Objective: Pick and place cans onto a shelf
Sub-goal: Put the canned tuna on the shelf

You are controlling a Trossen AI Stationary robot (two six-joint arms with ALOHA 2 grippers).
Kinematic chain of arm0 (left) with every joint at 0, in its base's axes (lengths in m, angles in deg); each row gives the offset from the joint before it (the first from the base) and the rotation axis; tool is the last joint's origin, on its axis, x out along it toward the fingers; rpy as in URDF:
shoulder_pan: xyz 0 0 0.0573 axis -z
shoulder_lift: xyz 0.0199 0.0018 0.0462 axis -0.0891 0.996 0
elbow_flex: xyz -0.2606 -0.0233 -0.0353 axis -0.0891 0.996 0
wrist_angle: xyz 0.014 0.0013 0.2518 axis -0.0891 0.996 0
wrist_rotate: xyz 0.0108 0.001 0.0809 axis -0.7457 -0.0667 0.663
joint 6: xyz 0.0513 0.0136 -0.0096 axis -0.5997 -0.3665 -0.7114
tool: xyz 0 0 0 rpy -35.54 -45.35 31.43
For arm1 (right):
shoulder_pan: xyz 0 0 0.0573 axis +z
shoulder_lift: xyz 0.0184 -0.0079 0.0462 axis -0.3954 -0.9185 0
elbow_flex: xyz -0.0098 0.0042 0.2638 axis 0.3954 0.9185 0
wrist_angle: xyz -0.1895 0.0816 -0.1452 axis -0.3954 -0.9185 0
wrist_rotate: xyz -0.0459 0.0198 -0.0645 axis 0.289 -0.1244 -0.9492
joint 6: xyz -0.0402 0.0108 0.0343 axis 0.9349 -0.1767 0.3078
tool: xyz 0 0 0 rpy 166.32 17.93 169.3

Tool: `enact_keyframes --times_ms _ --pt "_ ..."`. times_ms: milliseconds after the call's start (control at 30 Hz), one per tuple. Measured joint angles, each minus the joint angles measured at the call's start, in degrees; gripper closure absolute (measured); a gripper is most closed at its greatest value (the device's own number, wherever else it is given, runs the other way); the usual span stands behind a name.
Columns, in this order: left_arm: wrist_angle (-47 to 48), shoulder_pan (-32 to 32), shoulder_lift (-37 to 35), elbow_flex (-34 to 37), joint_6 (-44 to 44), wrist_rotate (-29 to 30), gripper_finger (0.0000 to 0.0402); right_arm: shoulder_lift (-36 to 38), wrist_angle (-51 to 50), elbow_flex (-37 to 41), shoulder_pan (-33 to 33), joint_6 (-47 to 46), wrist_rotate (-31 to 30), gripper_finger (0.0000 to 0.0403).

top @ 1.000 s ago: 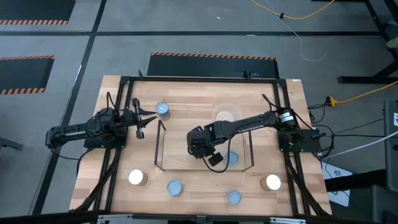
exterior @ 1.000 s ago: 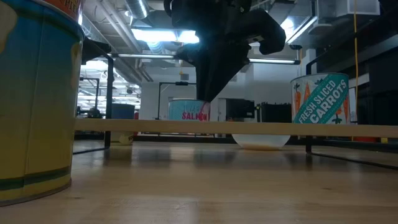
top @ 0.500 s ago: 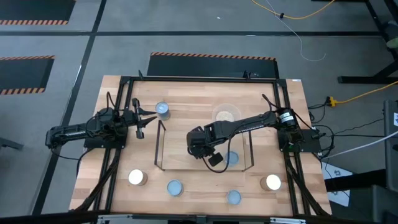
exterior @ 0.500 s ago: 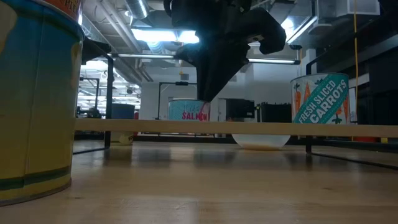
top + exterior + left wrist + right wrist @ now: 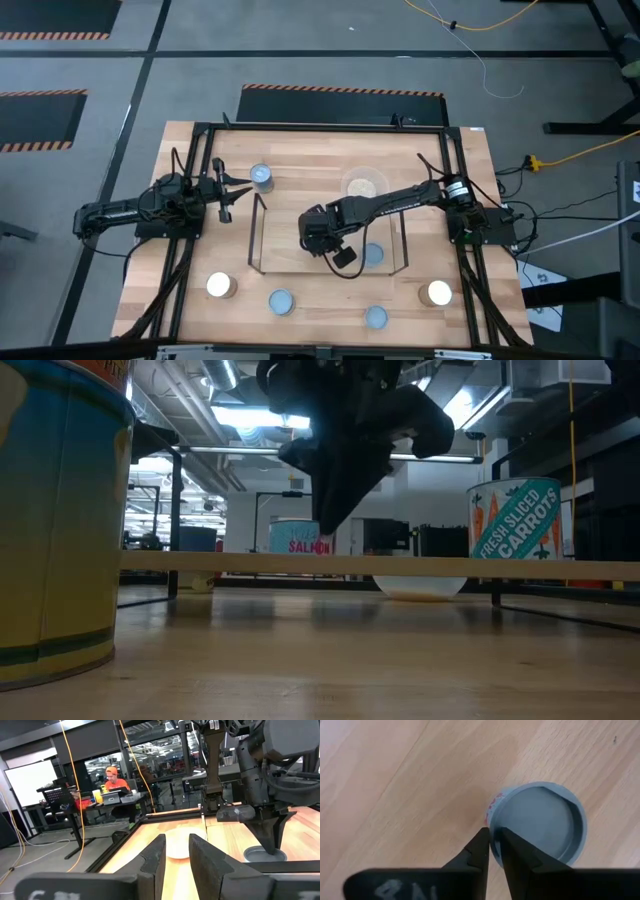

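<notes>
My right gripper [image 5: 494,845] points steeply down over the black wire shelf [image 5: 256,238] at mid-table and is closing on a small can [image 5: 540,822] with a blue-grey top and pink print on its side. In the low view this "SALMON" can [image 5: 298,538] stands upright under the fingertips. In the high view the gripper [image 5: 318,236] hides it. A "CARROTS" can [image 5: 515,520] stands on the shelf's right part [image 5: 373,254]. My left gripper [image 5: 176,862] rests open at the table's left [image 5: 226,205], with nothing between its fingers. My right gripper is closing on the can's top rim [image 5: 493,826] at one spot on its edge. One finger [image 5: 479,847] is outside the wall and the other [image 5: 514,851] is over the recessed top. The fingers come from above, slanting down. The can stands upright on its base.
A clear round dish [image 5: 362,186] lies beyond the shelf. Loose cans stand at the far left [image 5: 262,178] and along the near edge [image 5: 220,285], [image 5: 281,301], [image 5: 375,317], [image 5: 436,293]. A black frame [image 5: 200,130] edges the table. A person sits far off in the room [image 5: 116,777].
My right gripper has sunk a little onto the salmon can; in the low view its fingertips now reach the can's upper right edge. The can has stayed in place.
</notes>
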Motion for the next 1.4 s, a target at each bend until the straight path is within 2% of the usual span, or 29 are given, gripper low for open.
enact_keyframes --times_ms 100,200,333,567,867,1400 --pt "0.00 0.00 0.02 -0.02 0.00 -0.02 0.0324 0.00 0.61 0.00 0.02 -1.55 0.11 0.0376" --pt "0.00 0.00 0.01 -0.02 0.00 -0.02 0.0324 0.00 1.74 0.00 0.00 -4.59 3.19 0.0393" --pt "0.00 0.00 0.00 -0.01 0.00 -0.02 0.0324 -0.02 3.85 0.00 0.41 -8.88 5.96 0.0387" --pt "0.00 0.00 0.00 0.00 0.00 -0.02 0.0324 -0.02 5.51 0.00 1.88 -15.11 6.10 0.0394" --pt "0.00 0.00 0.02 -0.02 0.00 0.00 0.0324 -0.30 8.06 0.00 1.97 -23.95 6.15 0.0384" --pt "0.00 0.00 0.02 -0.02 -0.02 -0.02 0.0324 -1.05 8.39 -0.09 1.99 -25.35 8.62 0.0381"
